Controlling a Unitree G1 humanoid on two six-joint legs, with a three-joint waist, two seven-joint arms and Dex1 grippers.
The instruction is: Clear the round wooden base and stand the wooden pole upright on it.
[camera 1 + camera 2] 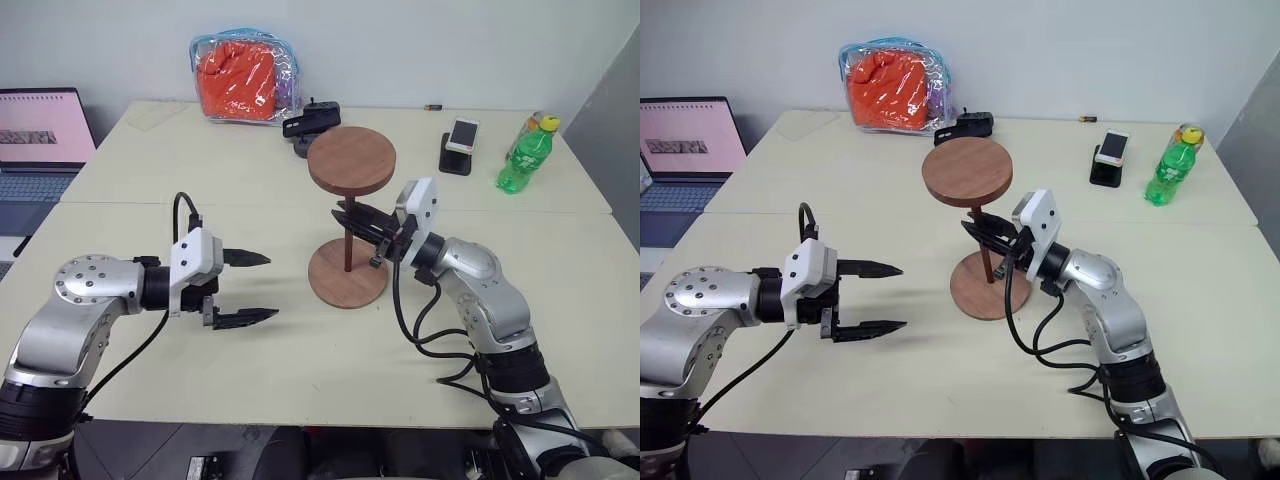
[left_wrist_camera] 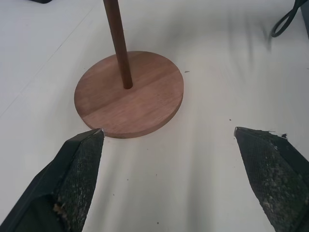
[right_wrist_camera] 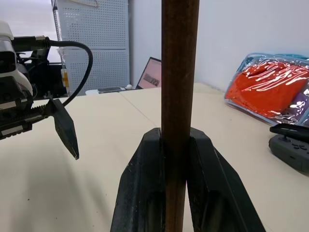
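At the far left edge a laptop (image 1: 35,140) sits open beside the pale worktop (image 1: 200,190). Next comes the left claw (image 1: 250,288), held well above the worktop and pointing toward the middle, its two black fingers spread wide with nothing between them; in the left wrist view the fingertips (image 2: 84,154) frame the base with a clear gap to it. Behind it, at the far edge of the worktop, lies a clear bag (image 1: 243,75) with orange stuff inside, and just right of that a small black device (image 1: 312,125). At the middle of the worktop the base (image 1: 347,274) lies flat, with the pole (image 1: 347,235) standing upright on its centre, the rod's lower end at the middle of the disc and the pole's own disc on top, level and well above the base. The right claw (image 1: 350,220) reaches in from the right and is closed on the pole's rod about halfway up; the right wrist view shows both fingers (image 3: 145,183) pressed against the rod on either side. Further right, near the back edge, a phone (image 1: 462,133) leans on a black stand (image 1: 455,155), and at the far right a green bottle (image 1: 526,155) with a yellow cap stands upright.
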